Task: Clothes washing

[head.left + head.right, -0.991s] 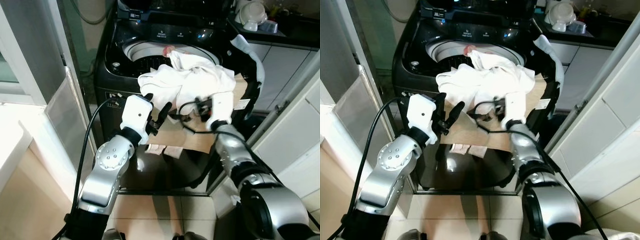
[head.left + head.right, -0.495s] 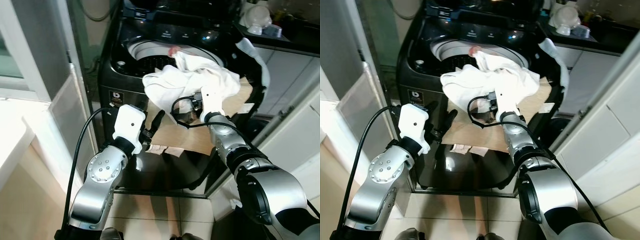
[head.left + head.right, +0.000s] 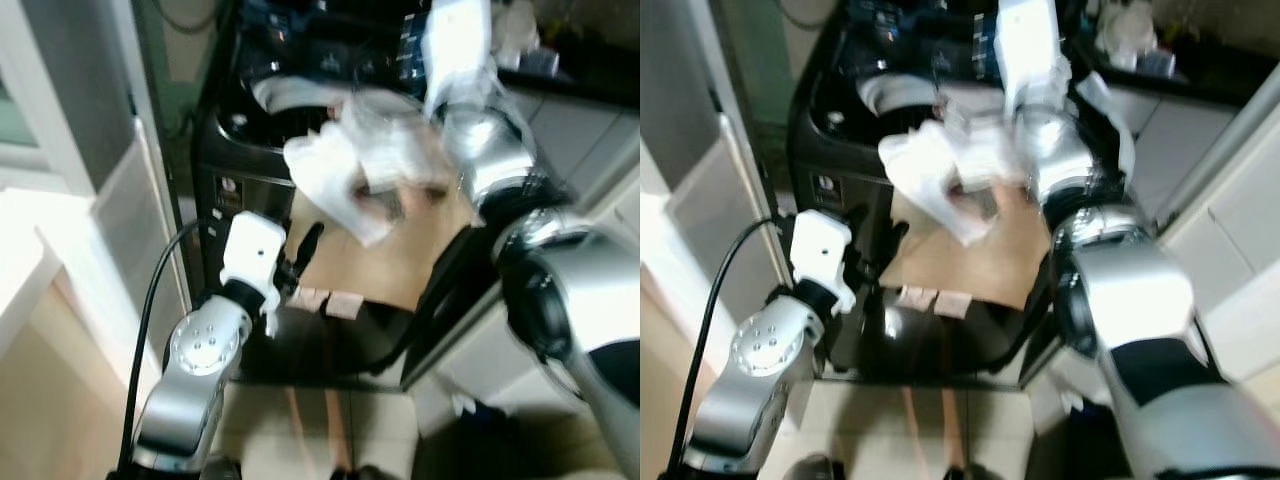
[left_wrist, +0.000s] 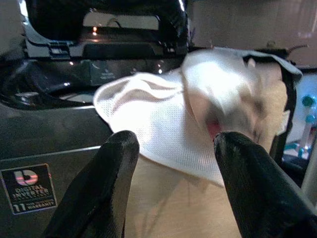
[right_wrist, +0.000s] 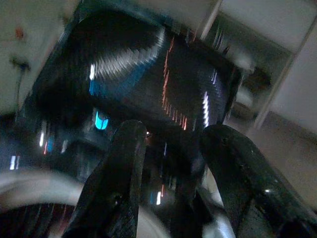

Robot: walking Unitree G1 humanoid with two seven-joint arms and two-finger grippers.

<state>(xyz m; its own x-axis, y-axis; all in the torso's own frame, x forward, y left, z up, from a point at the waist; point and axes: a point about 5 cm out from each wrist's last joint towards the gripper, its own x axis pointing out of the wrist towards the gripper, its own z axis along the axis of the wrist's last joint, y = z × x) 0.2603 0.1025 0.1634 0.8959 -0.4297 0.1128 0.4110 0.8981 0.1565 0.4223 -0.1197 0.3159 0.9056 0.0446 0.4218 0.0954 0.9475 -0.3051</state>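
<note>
A heap of white clothes (image 3: pixel 350 165) lies blurred over the front rim of the black top-loading washer (image 3: pixel 225 150) and a brown board (image 3: pixel 400 255). The washer's drum opening (image 3: pixel 290 95) sits behind the heap. My left gripper (image 3: pixel 303 248) hangs low before the washer's front, below the clothes. In the left wrist view this left gripper (image 4: pixel 176 141) is open and holds nothing, with the white clothes (image 4: pixel 163 129) just beyond it. My right arm (image 3: pixel 455 45) is raised over the washer's control panel. Seen from the right wrist, the right gripper (image 5: pixel 173 131) is open above the dark panel.
A grey wall panel and door frame (image 3: pixel 120 230) stand left of the washer. White cabinets (image 3: pixel 600 150) and a counter with dishes (image 3: pixel 520 40) are on the right. Tiled floor (image 3: pixel 300 410) lies below the washer's front.
My right arm has swung up from the white clothes to above the washer's panel. The left gripper has dropped a little lower. The head view is now blurred.
</note>
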